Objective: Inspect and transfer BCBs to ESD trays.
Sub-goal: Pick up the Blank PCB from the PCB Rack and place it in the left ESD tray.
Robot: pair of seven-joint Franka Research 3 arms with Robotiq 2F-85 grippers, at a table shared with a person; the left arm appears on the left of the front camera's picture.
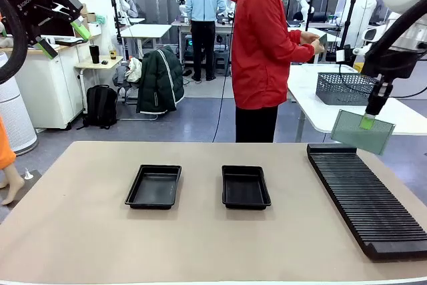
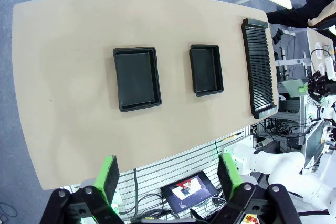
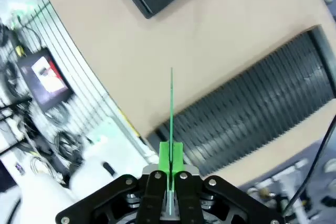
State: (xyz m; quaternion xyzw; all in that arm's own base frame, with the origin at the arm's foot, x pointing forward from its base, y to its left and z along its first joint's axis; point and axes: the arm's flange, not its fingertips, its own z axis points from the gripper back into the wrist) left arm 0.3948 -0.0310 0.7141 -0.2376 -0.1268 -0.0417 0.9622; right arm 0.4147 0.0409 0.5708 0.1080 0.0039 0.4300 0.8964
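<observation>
A tan table (image 1: 80, 231) stands in a workshop with white benches behind it. A person in a red jacket (image 1: 263, 45) stands at its far side, hands together at chest height. A grey wire basket (image 1: 345, 89) sits on a white bench just behind the right claw (image 1: 367, 122).

The right arm comes in from high on the right. Its claw points down and hangs in the air above the far end of a long black ribbed rack (image 1: 367, 198). Its jaws are clamped on the top edge of a board (image 1: 362, 132), which hangs directly below the claw, clear of the rack. The left claw (image 1: 63, 37) is raised high on the left, its jaws spread wide and gripping nothing. Two black trays lie on the table well below it, the left tray (image 1: 154, 186) and the right tray (image 1: 245, 187), each with a bare floor.

The board is a thin, flat, pale grey-green rectangle. From the right wrist it shows edge-on, as a fine green line running straight out from between the pads.
</observation>
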